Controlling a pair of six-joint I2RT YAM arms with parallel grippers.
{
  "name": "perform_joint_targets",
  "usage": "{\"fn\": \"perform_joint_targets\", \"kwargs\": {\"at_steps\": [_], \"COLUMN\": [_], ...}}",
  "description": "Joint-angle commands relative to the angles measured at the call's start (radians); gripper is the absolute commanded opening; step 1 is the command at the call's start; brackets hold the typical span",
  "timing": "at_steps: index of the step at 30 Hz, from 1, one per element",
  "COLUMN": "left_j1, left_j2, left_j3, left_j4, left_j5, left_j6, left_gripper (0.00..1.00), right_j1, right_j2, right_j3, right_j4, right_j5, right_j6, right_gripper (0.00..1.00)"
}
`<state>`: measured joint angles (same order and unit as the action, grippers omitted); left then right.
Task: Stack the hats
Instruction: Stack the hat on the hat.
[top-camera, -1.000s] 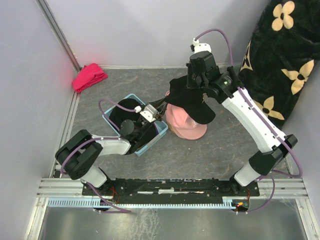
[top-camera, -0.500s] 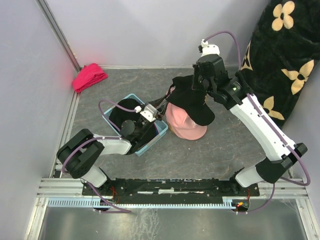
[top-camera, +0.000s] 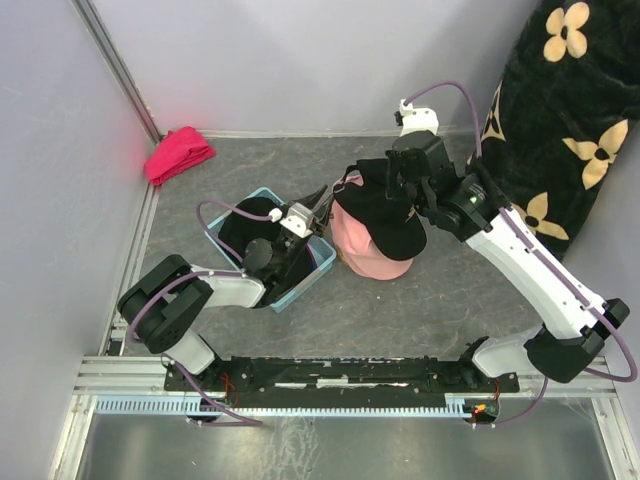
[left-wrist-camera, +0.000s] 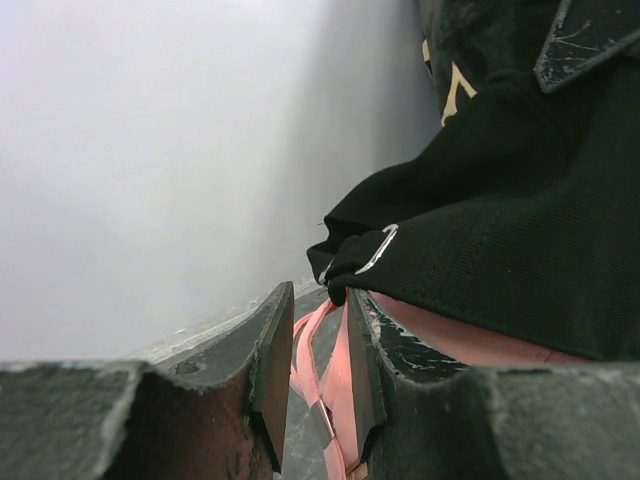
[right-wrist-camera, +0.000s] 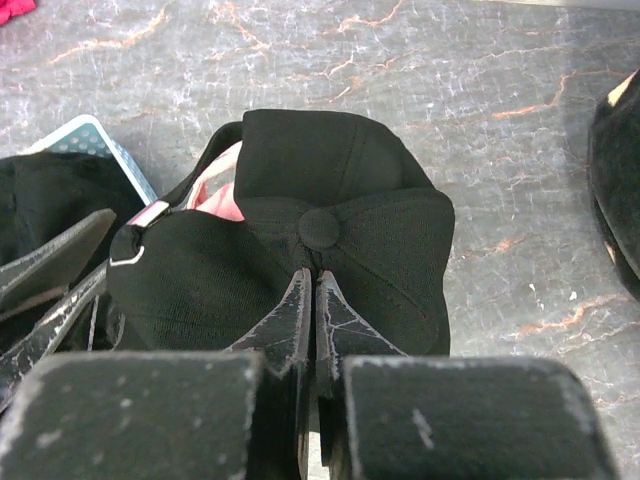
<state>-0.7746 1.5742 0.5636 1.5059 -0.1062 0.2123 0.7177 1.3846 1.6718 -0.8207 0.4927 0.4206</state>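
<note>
Bin nearest the bases, light blue, with a second black cap lying in it under the left arm. From there the left claw reaches toward 2 o'clock, and its wrist view shows the fingers drawn close with the rear strap of the pink cap hanging free beyond them. That cap rests on the table, crown up, brim toward 6 o'clock.

Directly over it hangs the black cap, and here's the relation that matters. Its long axis runs from about 11 o'clock to 5 o'clock, with the brim at the 5 o'clock end, so it is slightly skewed from the pink brim below. The right claw is clamped on a fold of the crown beside the top button, fingers nearly together. It comes in from the 1 o'clock side, so the right arm owns this placement.

The black crown covers most of the pink, but I can't tell whether it is fully seated. My read is a small twist, then a descent.

Far off at 10 o'clock sits a red-pink cloth bundle.
</note>
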Motion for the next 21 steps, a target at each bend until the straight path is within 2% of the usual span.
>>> {"fn": "perform_joint_targets", "kwargs": {"at_steps": [1, 10, 21], "left_j1": [-0.002, -0.002, -0.002], "left_j2": [0.004, -0.009, -0.012], "left_j3": [0.039, 0.015, -0.029], "left_j4": [0.074, 0.042, 0.026], "left_j5": [-0.027, -0.053, -0.202], "left_j6": [-0.01, -0.04, -0.081], "left_gripper": [0.35, 0.35, 0.35], "right_j1": [0.041, 0.13, 0.192], "right_j2": [-0.049, -0.061, -0.059], "right_j3": [-0.03, -0.111, -0.194], "right_j4": [0.008, 0.036, 0.094], "right_j5": [0.06, 0.135, 0.188], "right_j6": [0.015, 0.075, 0.14], "right_gripper": [0.02, 0.02, 0.02]}}
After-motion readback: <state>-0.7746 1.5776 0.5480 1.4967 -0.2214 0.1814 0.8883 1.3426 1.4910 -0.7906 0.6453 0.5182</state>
